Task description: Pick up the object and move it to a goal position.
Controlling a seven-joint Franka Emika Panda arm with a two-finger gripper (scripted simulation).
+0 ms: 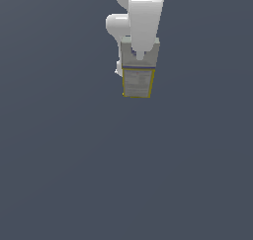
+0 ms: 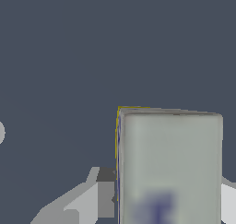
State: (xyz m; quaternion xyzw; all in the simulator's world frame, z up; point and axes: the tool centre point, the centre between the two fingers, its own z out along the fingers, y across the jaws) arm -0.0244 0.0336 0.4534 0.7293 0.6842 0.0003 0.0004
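- Nothing else lies on the plain grey bench (image 1: 59,175) around the box (image 1: 138,82).
- The box sits under the white arm (image 1: 143,21), printed face toward the exterior view.
- The wrist view shows the pincer (image 2: 168,195) gripping the box (image 2: 170,163), a finger (image 2: 103,195) on each side.

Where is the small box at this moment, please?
In the exterior view, the small box sits upper centre, directly below the white arm, at the end effector.
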